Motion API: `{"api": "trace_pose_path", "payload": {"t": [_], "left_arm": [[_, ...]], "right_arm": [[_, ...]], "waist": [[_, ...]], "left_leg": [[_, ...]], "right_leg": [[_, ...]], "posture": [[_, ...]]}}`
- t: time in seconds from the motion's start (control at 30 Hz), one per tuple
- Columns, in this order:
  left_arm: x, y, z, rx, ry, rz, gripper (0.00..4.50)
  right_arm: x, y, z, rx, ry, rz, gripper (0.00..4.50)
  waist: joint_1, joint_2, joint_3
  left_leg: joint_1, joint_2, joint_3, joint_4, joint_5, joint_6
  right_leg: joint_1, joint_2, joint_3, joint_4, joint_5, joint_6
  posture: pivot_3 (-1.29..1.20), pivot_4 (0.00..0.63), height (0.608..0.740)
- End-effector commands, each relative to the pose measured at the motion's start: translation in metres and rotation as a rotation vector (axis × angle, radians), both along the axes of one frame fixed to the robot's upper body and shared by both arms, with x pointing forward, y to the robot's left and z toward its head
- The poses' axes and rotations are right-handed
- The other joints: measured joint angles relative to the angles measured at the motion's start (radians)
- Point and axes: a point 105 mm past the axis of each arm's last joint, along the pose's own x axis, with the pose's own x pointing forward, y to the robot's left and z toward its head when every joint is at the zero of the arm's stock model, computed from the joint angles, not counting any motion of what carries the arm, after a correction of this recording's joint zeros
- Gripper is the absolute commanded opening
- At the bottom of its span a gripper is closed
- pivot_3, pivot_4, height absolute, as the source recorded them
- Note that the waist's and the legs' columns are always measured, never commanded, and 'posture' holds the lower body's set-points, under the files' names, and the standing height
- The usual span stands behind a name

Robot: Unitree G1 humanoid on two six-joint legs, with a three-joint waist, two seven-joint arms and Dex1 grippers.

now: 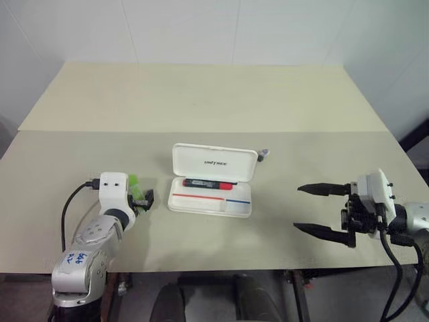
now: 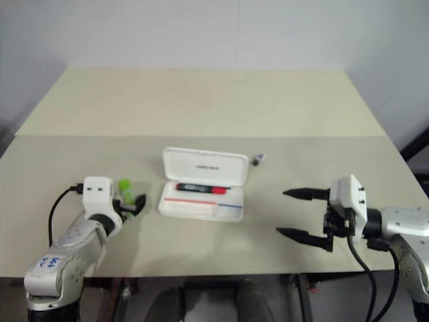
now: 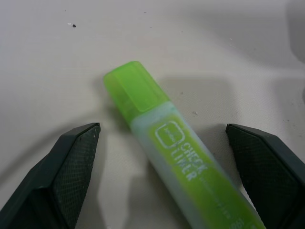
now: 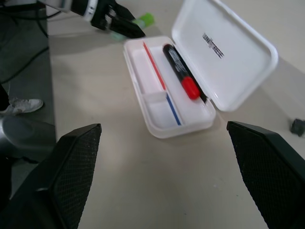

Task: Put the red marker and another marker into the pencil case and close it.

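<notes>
The pencil case (image 1: 212, 188) lies open near the middle of the frame on the beige desk (image 1: 201, 100), its lid (image 1: 214, 162) tipped back toward the top of the frame and its tray toward the bottom. Its long axis runs left to right across the picture. The red marker (image 1: 208, 183) lies inside the tray along the rear edge, just below the hinge, parallel to the case's long side, with its red cap end pointing to the right of the frame and its black barrel to the left.

The green marker (image 1: 136, 188) lies on the desk at centre left, just left of the case and apart from it. Its long axis runs roughly from the top of the frame toward the bottom, slightly slanted.

The left end effector (image 1: 145, 199) is over this marker with its fingers spread wide on either side of the barrel, not touching it. The right end effector (image 1: 320, 211) hovers at lower right, well apart from the case, fingers wide open and pointing left, holding nothing.

A small grey bit (image 1: 263, 155) lies on the desk just off the lid's upper right corner.
</notes>
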Motion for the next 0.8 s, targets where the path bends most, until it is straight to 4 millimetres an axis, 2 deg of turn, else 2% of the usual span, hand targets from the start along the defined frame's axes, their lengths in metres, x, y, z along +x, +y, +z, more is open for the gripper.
{"api": "trace_pose_path", "payload": {"t": [0.03, 0.1, 0.17, 0.2, 0.23, 0.27, 0.3, 0.33, 0.4, 0.5, 0.6, 0.7, 0.8], "left_arm": [[-0.001, 0.003, -0.02, 0.038, 0.131, 0.018, 3.94], [0.0, 0.004, -0.02, 0.041, 0.143, 0.019, 3.34], [0.001, 0.006, -0.022, 0.041, 0.172, 0.033, 2.66], [0.001, 0.007, -0.023, 0.043, 0.181, 0.035, 2.32], [0.001, 0.008, -0.023, 0.042, 0.185, 0.035, 1.98], [0.002, 0.009, -0.023, 0.04, 0.187, 0.035, 1.66], [0.002, 0.01, -0.022, 0.041, 0.183, 0.038, 1.34], [0.002, 0.012, -0.022, 0.044, 0.176, 0.046, 1.09], [0.003, 0.015, -0.021, 0.042, 0.168, 0.062, 1.09], [0.003, 0.022, -0.022, 0.03, 0.179, 0.1, 1.09], [0.005, 0.033, -0.018, 0.034, 0.158, 0.146, 1.09], [0.008, 0.043, -0.009, 0.036, 0.119, 0.19, 1.09], [0.016, 0.051, 0.015, 0.045, -0.009, 0.197, 1.09]], "right_arm": [[-0.008, 0.001, 0.013, 0.01, -0.049, 0.022, 4.5], [-0.009, -0.001, 0.012, 0.013, -0.045, 0.013, 4.5], [-0.008, -0.002, 0.014, 0.029, -0.054, -0.004, 4.5], [-0.008, -0.001, 0.015, 0.034, -0.058, -0.007, 4.5], [-0.007, -0.001, 0.016, 0.037, -0.063, -0.01, 4.5], [-0.007, -0.001, 0.017, 0.04, -0.065, -0.013, 4.5], [-0.006, -0.001, 0.017, 0.041, -0.066, -0.016, 4.5], [-0.006, -0.001, 0.017, 0.041, -0.067, -0.018, 4.5], [-0.006, -0.002, 0.016, 0.042, -0.066, -0.019, 4.5], [-0.003, -0.001, 0.016, 0.046, -0.07, -0.027, 4.5], [0.0, 0.0, 0.018, 0.059, -0.082, -0.036, 4.5], [0.002, 0.001, 0.018, 0.062, -0.087, -0.038, 4.5], [0.005, 0.001, 0.019, 0.07, -0.095, -0.047, 4.5]], "waist": [[-0.009, 0.006, -0.003], [-0.026, 0.017, -0.009], [-0.046, 0.034, -0.015], [-0.045, 0.032, -0.019], [-0.037, 0.02, -0.021], [-0.032, 0.006, -0.022], [-0.033, -0.004, -0.019], [-0.025, 0.002, -0.02], [-0.019, 0.012, -0.022], [-0.019, 0.019, -0.022], [-0.015, 0.018, -0.021], [-0.006, 0.016, -0.02], [-0.005, 0.012, -0.017]], "left_leg": [[-0.001, -0.001, -0.004, 0.003, -0.002, -0.002], [-0.007, -0.007, -0.02, 0.012, -0.01, -0.001], [-0.012, -0.006, -0.031, 0.007, -0.015, 0.004], [-0.021, 0.0, -0.031, -0.003, -0.014, 0.006], [-0.023, 0.006, -0.021, -0.014, -0.013, 0.007], [-0.016, 0.006, -0.006, -0.018, -0.011, 0.009], [-0.006, -0.004, 0.007, -0.013, -0.01, 0.01], [-0.003, -0.009, 0.005, -0.001, -0.01, 0.009], [-0.004, -0.015, -0.022, 0.013, -0.015, 0.007], [0.003, -0.019, -0.028, 0.013, -0.025, 0.005], [0.004, -0.019, -0.028, 0.01, -0.027, 0.005], [0.005, -0.019, -0.026, 0.005, -0.023, 0.011], [0.014, -0.019, -0.027, -0.004, -0.021, 0.013]], "right_leg": [[0.001, 0.0, -0.002, -0.009, 0.005, -0.006], [0.006, 0.0, -0.007, -0.034, 0.017, -0.018], [0.03, 0.0, -0.016, -0.084, 0.048, -0.024], [0.046, -0.003, -0.029, -0.098, 0.063, -0.045], [0.04, -0.019, -0.064, -0.063, 0.057, -0.074], [0.03, -0.034, -0.078, -0.031, 0.033, -0.097], [0.025, -0.043, -0.075, -0.027, 0.011, -0.059], [0.012, -0.043, -0.071, -0.022, 0.01, -0.019], [0.009, -0.036, -0.076, -0.028, 0.016, -0.016], [0.019, -0.037, -0.078, -0.038, 0.017, -0.018], [0.021, -0.037, -0.076, -0.039, 0.02, -0.022], [0.019, -0.035, -0.073, -0.029, 0.019, -0.019], [0.016, -0.03, -0.069, -0.022, 0.017, -0.016]], "posture": [[0.0, 0.15, 0.74], [0.0, 0.15, 0.74], [0.0, 0.15, 0.74], [0.0, 0.15, 0.74], [0.0, 0.15, 0.74], [0.0, 0.15, 0.74], [0.0, 0.15, 0.74], [0.0, 0.15, 0.74], [0.0, 0.15, 0.74], [0.0, 0.15, 0.74], [0.0, 0.15, 0.74], [0.0, 0.15, 0.74], [0.0, 0.15, 0.74]]}}
